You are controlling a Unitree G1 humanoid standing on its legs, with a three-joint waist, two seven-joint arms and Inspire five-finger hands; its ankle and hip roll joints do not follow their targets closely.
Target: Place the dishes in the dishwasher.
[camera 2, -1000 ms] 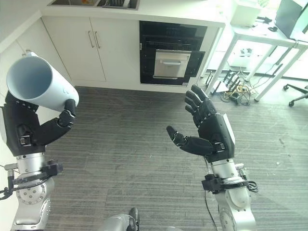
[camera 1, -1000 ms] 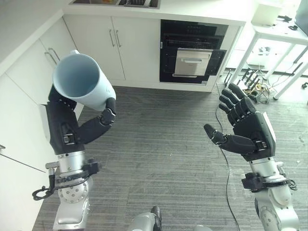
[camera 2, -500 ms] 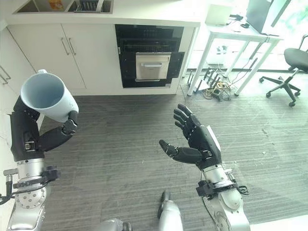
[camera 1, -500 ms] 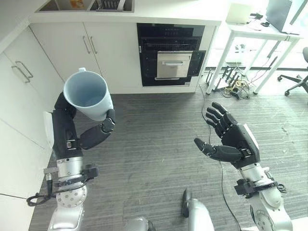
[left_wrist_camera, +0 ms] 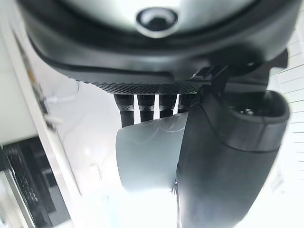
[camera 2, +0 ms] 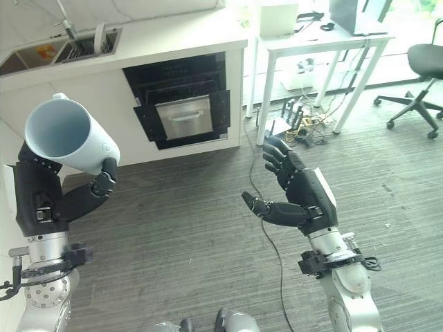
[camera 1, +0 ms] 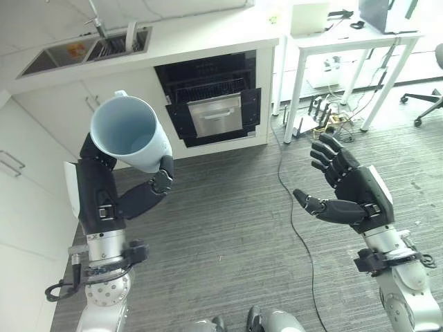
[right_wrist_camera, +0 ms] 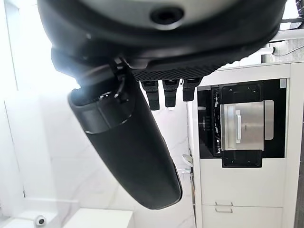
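A pale blue mug is held up at the left, its open mouth tilted toward me and its inside empty. My left hand is shut on it, thumb pressed on its lower side; the mug also shows past the fingers in the left wrist view. My right hand hovers open at the right, palm turned inward, holding nothing. The black dishwasher sits under the white counter ahead, its door partly ajar with a steel panel.
A sink is set in the counter at the upper left. White cabinets line the left side. A white desk with cables beneath stands at the right, an office chair beyond it. Grey plank floor lies between.
The whole view has swung, so the camera has moved: the dishwasher now sits lower and the sink shows. The mug stays held in my left hand; the right hand remains open.
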